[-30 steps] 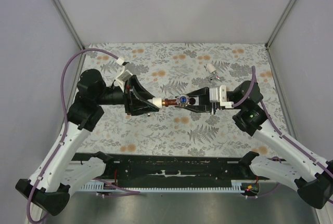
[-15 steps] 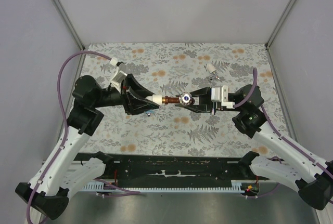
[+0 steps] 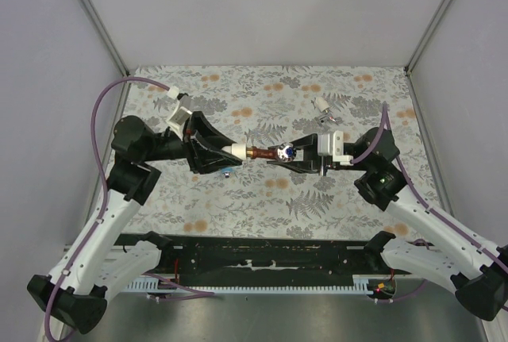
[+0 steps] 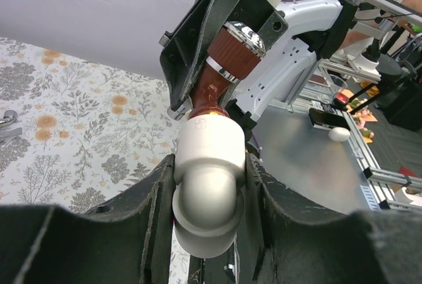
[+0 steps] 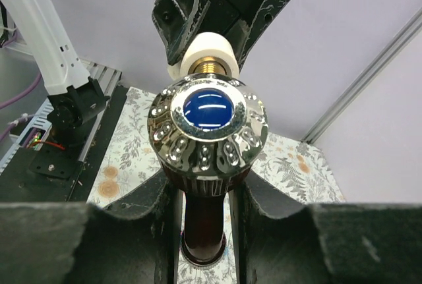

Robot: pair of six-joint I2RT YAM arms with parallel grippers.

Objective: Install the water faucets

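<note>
L tool [image 3: 228, 155] clamped on white fitting [image 3: 236, 152]. R tool [image 3: 295, 154] clamped on copper faucet [image 3: 266, 153] body under knob, mid-air over worktop [image 3: 262, 207], stem at fitting mouth. Prob rigid metal, weighty, knob slick: grip body. Spare faucet [image 3: 321, 105] far back.

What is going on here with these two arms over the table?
The left hand grips a white pipe fitting and the right hand grips a copper-toned faucet. They meet in the air above the table, the faucet's stem entering the fitting. How far it is screwed in cannot be seen. Another small faucet lies on the table beyond them.
</note>
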